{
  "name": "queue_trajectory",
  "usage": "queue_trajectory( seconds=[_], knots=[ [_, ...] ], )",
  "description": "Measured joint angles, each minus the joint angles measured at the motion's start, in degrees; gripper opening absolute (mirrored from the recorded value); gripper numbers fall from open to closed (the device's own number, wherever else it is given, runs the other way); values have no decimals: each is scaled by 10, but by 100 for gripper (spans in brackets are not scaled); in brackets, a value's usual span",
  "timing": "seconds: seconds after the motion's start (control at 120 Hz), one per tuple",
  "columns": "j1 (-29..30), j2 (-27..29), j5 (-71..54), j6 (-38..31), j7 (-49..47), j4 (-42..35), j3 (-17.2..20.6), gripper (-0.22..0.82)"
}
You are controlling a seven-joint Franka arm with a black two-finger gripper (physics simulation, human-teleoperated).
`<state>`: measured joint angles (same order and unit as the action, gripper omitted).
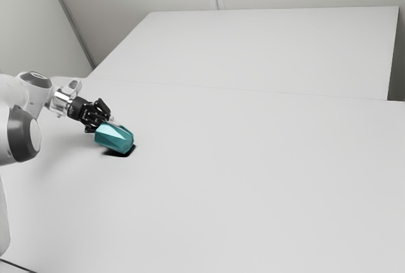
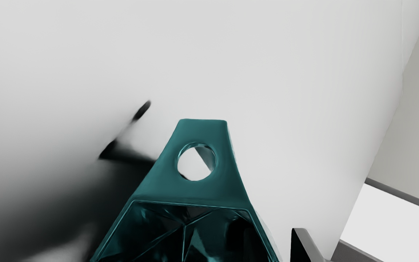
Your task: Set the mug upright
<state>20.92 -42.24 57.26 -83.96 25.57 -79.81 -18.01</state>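
Apparently, the mug point(image 1: 114, 138) is tipped, at about five o'clock from the pincer point(image 1: 103, 121) in the exterior view, whether released or clenched I cannot tell, and should feel stiff, light, rather slippery, best held by its wall.
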Motion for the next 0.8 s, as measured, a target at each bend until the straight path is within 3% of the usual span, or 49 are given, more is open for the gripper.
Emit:
queue_trajectory(
  seconds=[0.4,0.8],
  knots=[
    [-3,13,0,-2,-12,0,0,-15],
    [-87,120,-56,-5,-34,-17,0,-17]
  ],
)
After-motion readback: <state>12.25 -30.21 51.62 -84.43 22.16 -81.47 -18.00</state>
